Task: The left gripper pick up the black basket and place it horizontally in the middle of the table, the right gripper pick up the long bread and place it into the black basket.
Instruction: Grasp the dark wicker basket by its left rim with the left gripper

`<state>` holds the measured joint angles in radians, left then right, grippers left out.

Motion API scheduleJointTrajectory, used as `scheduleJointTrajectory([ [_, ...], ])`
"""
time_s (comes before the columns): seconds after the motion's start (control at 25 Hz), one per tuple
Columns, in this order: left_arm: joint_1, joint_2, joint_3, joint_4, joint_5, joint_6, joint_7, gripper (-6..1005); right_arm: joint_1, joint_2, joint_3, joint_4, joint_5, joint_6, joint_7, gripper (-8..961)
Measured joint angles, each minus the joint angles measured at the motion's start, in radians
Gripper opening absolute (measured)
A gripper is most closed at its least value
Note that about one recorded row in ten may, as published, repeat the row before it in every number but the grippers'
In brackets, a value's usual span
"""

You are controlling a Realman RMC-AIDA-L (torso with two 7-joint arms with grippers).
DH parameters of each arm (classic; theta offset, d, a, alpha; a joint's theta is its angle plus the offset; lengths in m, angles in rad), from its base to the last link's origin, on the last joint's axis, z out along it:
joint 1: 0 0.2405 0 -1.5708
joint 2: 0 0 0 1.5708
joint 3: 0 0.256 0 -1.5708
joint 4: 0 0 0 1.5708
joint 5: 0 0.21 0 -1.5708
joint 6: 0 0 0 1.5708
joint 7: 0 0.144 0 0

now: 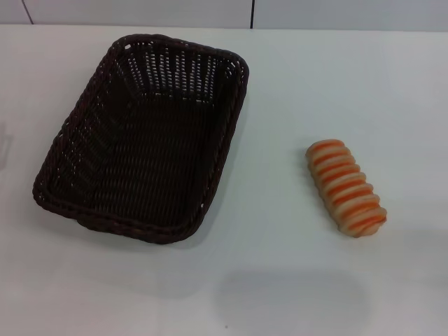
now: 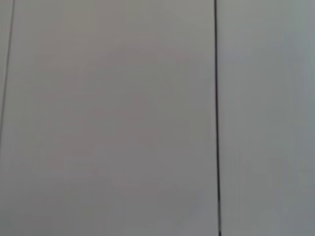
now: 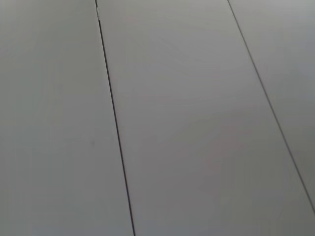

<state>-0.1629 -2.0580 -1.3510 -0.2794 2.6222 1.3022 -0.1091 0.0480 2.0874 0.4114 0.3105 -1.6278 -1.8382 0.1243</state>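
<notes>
Black basket (image 1: 140,140) resting on white table (image 1: 280,280), long axis angled away, open side up, empty inside. Long bread (image 1: 346,187) lying on the table to the right of the basket, well apart, angled diagonally, not touching anything. Neither gripper visible in head view; both wrist views showing only pale grey panels with thin dark seams. Fingers' state: cannot tell, out of view.
</notes>
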Motion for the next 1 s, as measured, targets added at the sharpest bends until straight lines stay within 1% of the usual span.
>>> scheduleJointTrajectory([
  [0.12, -0.007, 0.003, 0.001, -0.008, 0.000, -0.005, 0.003, 814, 0.003, 0.000, -0.004, 0.001, 0.000, 0.005, 0.000, 824],
  [0.2, -0.013, 0.018, 0.008, -0.042, 0.018, -0.043, 0.004, 813, 0.009, -0.001, -0.005, 0.001, 0.000, 0.021, 0.000, 824],
  [0.24, -0.013, 0.018, 0.008, -0.042, 0.018, -0.043, 0.004, 813, 0.009, -0.001, -0.005, 0.001, 0.000, 0.021, 0.000, 824],
  [0.36, 0.008, 0.043, 0.004, -0.157, 0.075, -0.156, 0.011, 813, 0.013, -0.001, -0.005, 0.001, 0.000, 0.033, 0.007, 823],
  [0.4, 0.034, 0.061, -0.008, -0.285, 0.097, -0.285, 0.051, 813, 0.015, -0.001, -0.006, 0.002, 0.000, 0.036, 0.012, 823],
  [0.44, 0.034, 0.061, -0.008, -0.285, 0.097, -0.285, 0.051, 813, 0.015, -0.001, -0.006, 0.002, 0.000, 0.036, 0.012, 823],
  [0.52, 0.057, 0.068, -0.024, -0.398, 0.108, -0.399, 0.113, 813, 0.021, -0.001, -0.007, 0.003, 0.000, 0.045, 0.013, 823],
  [0.6, 0.092, 0.067, -0.057, -0.568, 0.124, -0.550, 0.198, 812, 0.029, -0.001, -0.013, 0.005, 0.000, 0.065, 0.013, 823],
  [0.68, 0.124, 0.064, -0.085, -0.722, 0.162, -0.710, 0.238, 812, 0.031, -0.001, -0.015, 0.006, 0.000, 0.070, 0.013, 823],
  [0.72, 0.131, 0.064, -0.090, -0.766, 0.175, -0.758, 0.242, 812, 0.032, -0.002, -0.016, 0.009, 0.000, 0.076, 0.013, 823],
  [0.76, 0.152, 0.068, -0.098, -0.901, 0.213, -0.913, 0.245, 812, 0.034, -0.002, -0.016, 0.012, 0.000, 0.081, 0.014, 823],
  [0.8, 0.160, 0.071, -0.098, -0.960, 0.225, -0.987, 0.243, 812, 0.035, -0.003, -0.017, 0.015, 0.000, 0.090, 0.014, 823],
  [0.84, 0.176, 0.078, -0.098, -1.076, 0.233, -1.115, 0.240, 812, 0.035, -0.003, -0.017, 0.015, 0.000, 0.090, 0.014, 823],
  [0.92, 0.186, 0.082, -0.098, -1.181, 0.232, -1.231, 0.241, 811, 0.036, -0.003, -0.017, 0.015, 0.000, 0.099, 0.014, 823],
  [1.0, 0.195, 0.086, -0.104, -1.351, 0.230, -1.450, 0.252, 811, 0.038, -0.003, -0.017, 0.015, 0.000, 0.116, 0.014, 824],
])
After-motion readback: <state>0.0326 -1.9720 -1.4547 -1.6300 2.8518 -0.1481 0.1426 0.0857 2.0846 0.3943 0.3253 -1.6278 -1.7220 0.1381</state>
